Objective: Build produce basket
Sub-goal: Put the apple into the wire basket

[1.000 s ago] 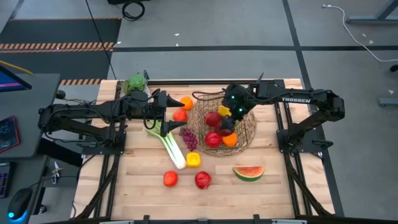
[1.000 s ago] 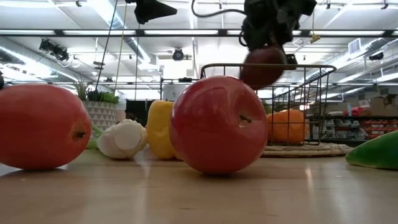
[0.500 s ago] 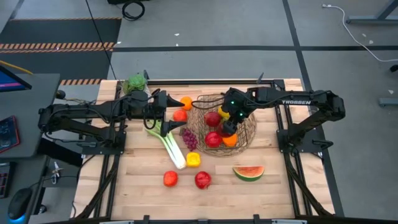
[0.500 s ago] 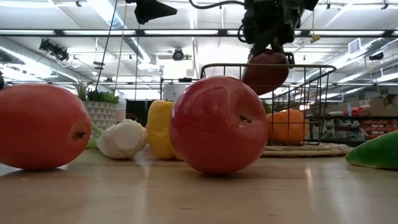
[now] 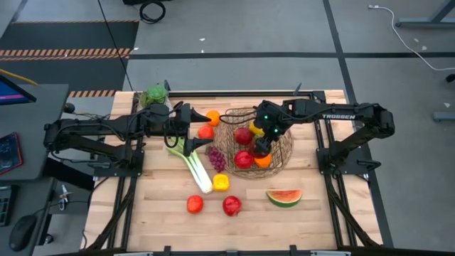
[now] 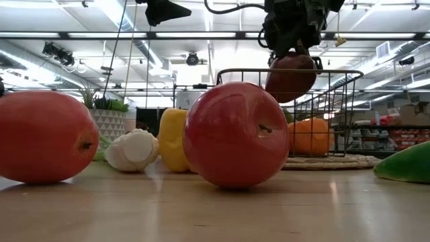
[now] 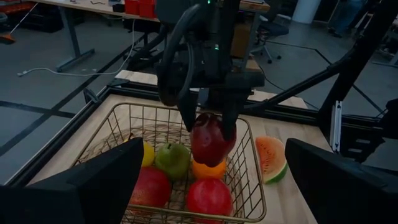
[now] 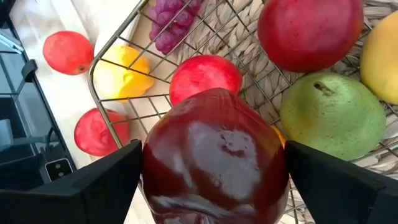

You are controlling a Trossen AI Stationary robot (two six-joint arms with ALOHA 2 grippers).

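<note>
The basket (image 5: 290, 146) sits toward the back right of the wooden worktop (image 5: 313, 213). It is a shallow rectangle of thin brass-coloured wire with an open grid wall and a woven mat showing through its floor. It already holds glossy red apples, a matt green pear (image 8: 333, 115), an orange (image 7: 208, 169) and something yellow.

The right hand (image 7: 210, 129) hangs at a slant over the basket's middle, its two dark fingers pinching a smooth, shiny dark red apple (image 8: 214, 158) from either side. The apple is clear of the fruit beneath, apparently so that it can be let down into a gap rather than dropped onto the pile.

The left hand (image 5: 190, 118) waits near the worktop's back left with its fingers spread wide and empty, probably staying out of the way.

On bare wood beside the basket lie the long green-and-white leek (image 5: 193, 162), knobbly purple grapes (image 5: 217, 158), a yellow pepper (image 5: 221, 183), two round red apples (image 5: 232, 205) and a watermelon slice (image 5: 284, 197).
</note>
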